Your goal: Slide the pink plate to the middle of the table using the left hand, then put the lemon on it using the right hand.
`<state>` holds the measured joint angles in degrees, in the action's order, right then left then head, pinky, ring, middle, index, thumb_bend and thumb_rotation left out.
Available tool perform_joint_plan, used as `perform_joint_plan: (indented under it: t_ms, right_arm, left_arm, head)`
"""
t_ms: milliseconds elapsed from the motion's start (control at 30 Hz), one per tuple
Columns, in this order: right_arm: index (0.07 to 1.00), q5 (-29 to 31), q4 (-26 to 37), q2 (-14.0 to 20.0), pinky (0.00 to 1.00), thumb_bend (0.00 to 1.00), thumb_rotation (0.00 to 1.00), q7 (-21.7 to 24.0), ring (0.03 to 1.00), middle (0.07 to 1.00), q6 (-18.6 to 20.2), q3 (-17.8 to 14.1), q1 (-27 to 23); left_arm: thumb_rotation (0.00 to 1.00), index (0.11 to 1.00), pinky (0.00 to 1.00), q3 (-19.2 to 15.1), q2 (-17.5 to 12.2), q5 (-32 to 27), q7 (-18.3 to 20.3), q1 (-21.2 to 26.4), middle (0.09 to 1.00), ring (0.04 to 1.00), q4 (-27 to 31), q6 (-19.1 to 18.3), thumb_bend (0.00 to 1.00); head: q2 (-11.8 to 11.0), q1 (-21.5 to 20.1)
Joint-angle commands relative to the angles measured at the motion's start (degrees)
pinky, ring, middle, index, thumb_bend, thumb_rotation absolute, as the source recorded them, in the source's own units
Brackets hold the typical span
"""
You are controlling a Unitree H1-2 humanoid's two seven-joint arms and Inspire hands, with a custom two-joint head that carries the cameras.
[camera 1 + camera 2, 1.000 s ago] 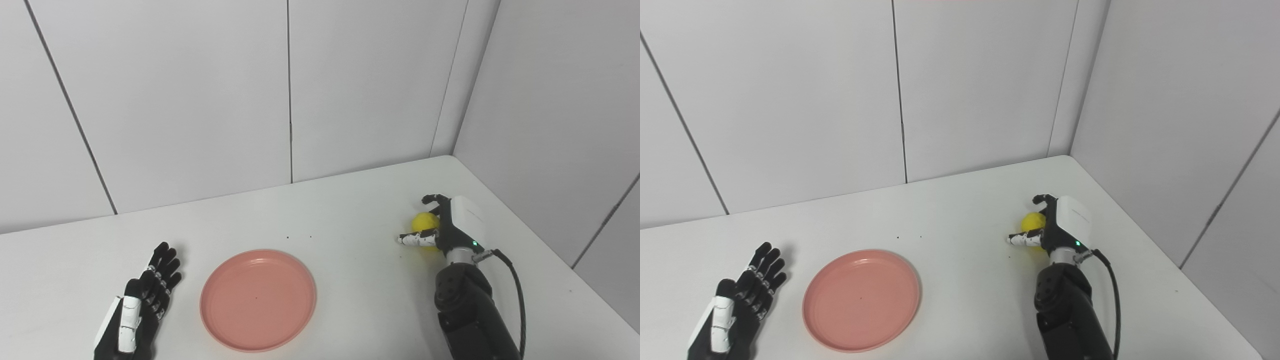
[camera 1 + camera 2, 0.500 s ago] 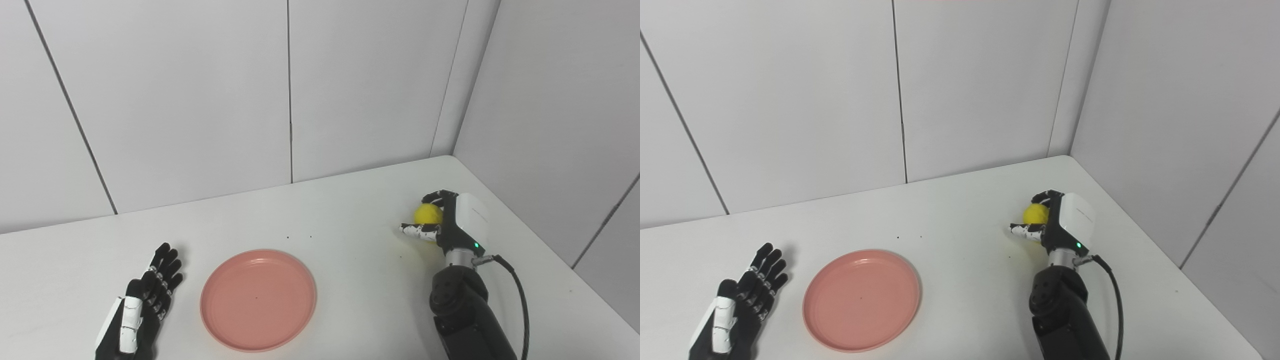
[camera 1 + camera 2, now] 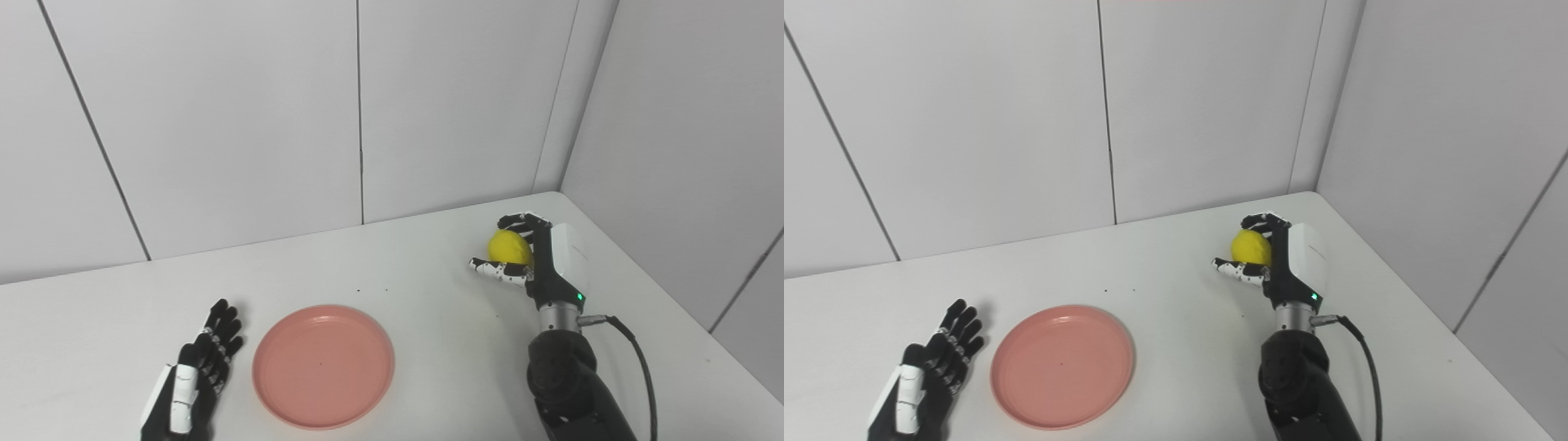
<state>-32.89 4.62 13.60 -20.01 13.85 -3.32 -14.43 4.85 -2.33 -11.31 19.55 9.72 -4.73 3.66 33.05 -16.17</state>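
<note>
- The lemon point(image 3: 509, 247) is gripped by the right robot hand point(image 3: 531, 260), raised near the tabletop's point(image 3: 429, 294) far right corner.
- The left robot hand point(image 3: 195, 373) is laid open beside the plate point(image 3: 323, 365).
- The lemon should be kept level and lowered onto the plate's centre.

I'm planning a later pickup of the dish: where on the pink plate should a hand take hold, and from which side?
Take the pink plate by its raised rim, from the left edge beside the open left hand. It lies flat and shallow on the table, so probably only the rim offers purchase.
</note>
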Motion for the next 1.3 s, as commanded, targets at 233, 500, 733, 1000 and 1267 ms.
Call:
perform_joint_plan:
  t_ms: [233, 500, 733, 1000, 1267]
  right_arm:
    - [0.495, 0.30, 8.26, -0.50, 0.15, 0.51, 0.00, 5.97, 0.421, 0.432, -3.67, 5.55, 0.06]
    - [0.458, 1.84, 9.05, -1.24, 0.20, 0.51, 0.00, 9.83, 0.446, 0.520, -9.08, 10.77, 0.93]
    - [0.475, 3.24, 9.72, -2.60, 0.28, 0.49, 0.00, 13.79, 0.429, 0.555, -11.82, 14.84, 0.80]
    - [0.458, 3.22, 7.02, -3.99, 0.32, 0.49, 0.00, 16.58, 0.466, 0.546, -14.15, 18.06, -0.29]
    - [0.470, 1.56, 1.04, -5.12, 0.33, 0.49, 0.00, 16.62, 0.452, 0.529, -17.96, 20.65, -1.72]
  left_arm:
    - [1.00, 1.000, 1.00, 1.61, 3.96, 3.02, -4.12, -1.90, 1.000, 1.000, 2.50, -2.27, 0.83]
    - [1.00, 1.000, 1.00, 1.97, 5.61, 4.50, -6.84, -1.23, 1.000, 1.000, 2.80, -2.26, 0.81]
    - [1.00, 1.000, 1.00, 2.06, 6.14, 5.13, -8.24, -0.29, 1.000, 1.000, 2.15, -2.51, 0.83]
    - [1.00, 1.000, 1.00, 2.33, 6.44, 5.80, -9.11, 0.75, 1.000, 1.000, 0.98, -2.01, 0.86]
    - [1.00, 1.000, 1.00, 2.54, 6.97, 7.11, -10.75, 1.71, 1.000, 1.000, 0.43, -2.55, 0.84]
  head:
    - [0.74, 5.74]
    - [1.60, 10.85]
    - [2.02, 12.98]
    - [2.53, 14.89]
    - [2.93, 15.76]
